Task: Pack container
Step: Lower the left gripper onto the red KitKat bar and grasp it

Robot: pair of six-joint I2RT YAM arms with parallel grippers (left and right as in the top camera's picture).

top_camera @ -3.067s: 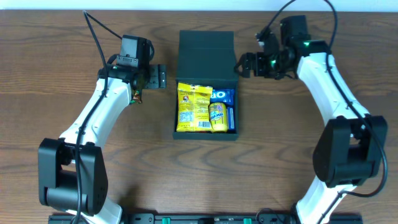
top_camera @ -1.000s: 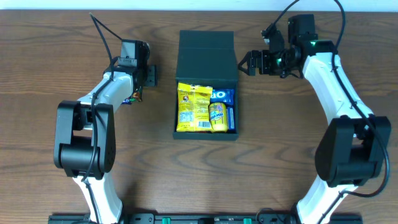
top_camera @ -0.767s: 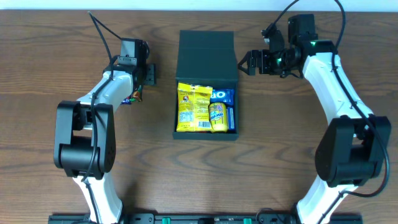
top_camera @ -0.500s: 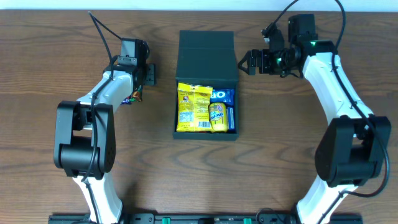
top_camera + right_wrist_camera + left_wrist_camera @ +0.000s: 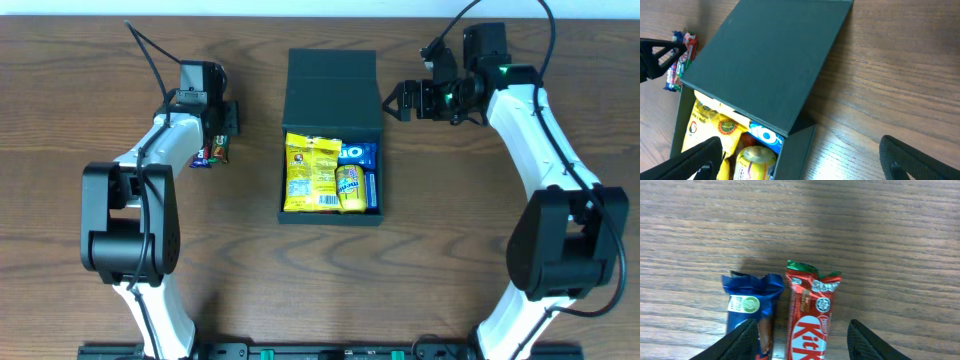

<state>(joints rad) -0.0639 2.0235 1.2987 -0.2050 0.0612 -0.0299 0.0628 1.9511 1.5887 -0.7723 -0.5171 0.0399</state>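
- Two loose bars, a red KitKat (image 5: 812,315) and a blue packet (image 5: 750,305), lie side by side on the tabletop (image 5: 450,250), left of the container (image 5: 330,218).
- Left fingers (image 5: 740,342): spread, gripping nothing, one on either side of the pair. The arm has shifted only slightly in the last half second, with both bars already visible in the overhead view.
- Right fingers (image 5: 700,160): spread, empty, unmoved beside the opened lid.
- Container: centre of the tabletop, lid back, yellow packet (image 5: 312,172) and others inside.
- Reading: a pick-up is probably being lined up; both bars remain unpacked.

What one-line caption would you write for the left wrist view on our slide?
Open left tool above a red KitKat bar lying beside a blue snack packet on the wooden table.
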